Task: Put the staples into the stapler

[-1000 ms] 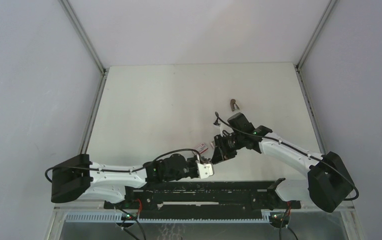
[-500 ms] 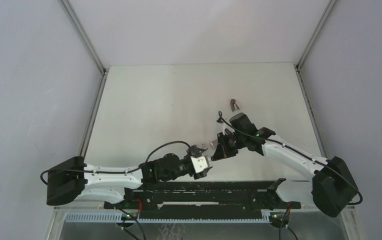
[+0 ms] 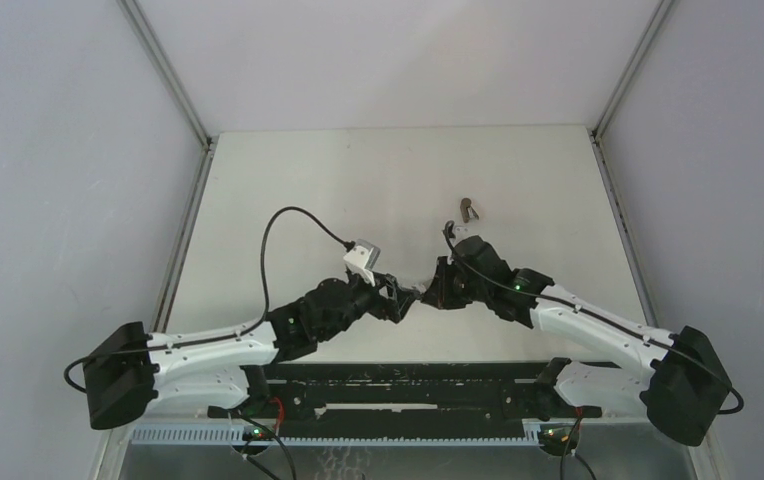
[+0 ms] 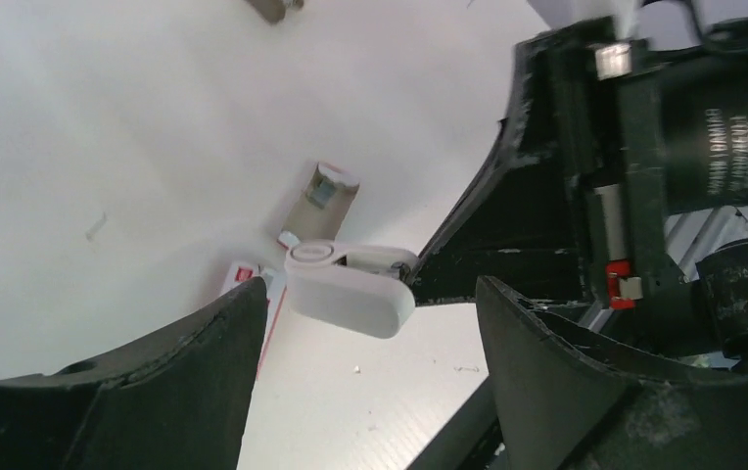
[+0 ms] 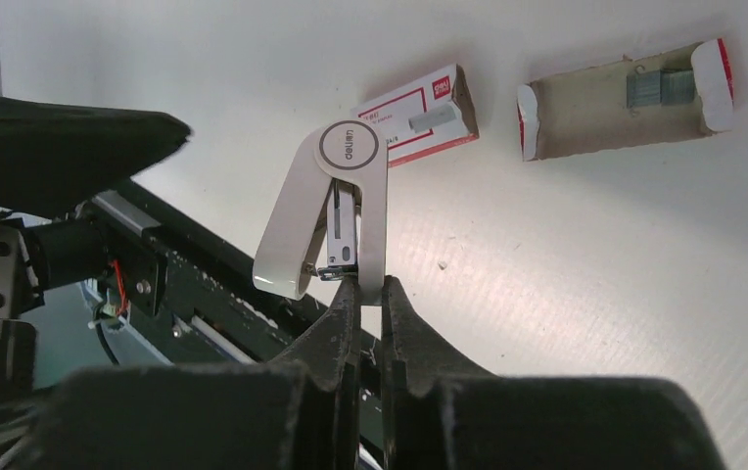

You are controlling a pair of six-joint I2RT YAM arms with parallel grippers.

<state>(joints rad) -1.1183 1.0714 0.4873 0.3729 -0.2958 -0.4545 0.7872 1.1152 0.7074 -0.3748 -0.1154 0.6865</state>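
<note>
The white stapler [image 5: 336, 206] hangs open in a V above the table, its dark metal inside showing. My right gripper [image 5: 370, 284] is shut on the end of one of its white arms. In the left wrist view the stapler [image 4: 350, 289] floats just ahead of my left gripper [image 4: 370, 382], whose jaws stand wide apart and touch nothing. The staples [image 5: 659, 88] lie as a silvery strip in their flat tray [image 5: 585, 117] on the table beyond. In the top view both grippers, left [image 3: 403, 300] and right [image 3: 436, 290], meet near the table's front middle.
The red-and-white box sleeve [image 5: 419, 117] lies beside the tray, just behind the stapler. A small brownish metal object [image 3: 470, 209] sits farther back on the table. The black rail [image 3: 408, 385] of the arm bases runs along the near edge.
My left gripper has opened and its wrist has rolled over and swung toward the back. My right gripper has shut on the stapler and shifted slightly toward the back.
</note>
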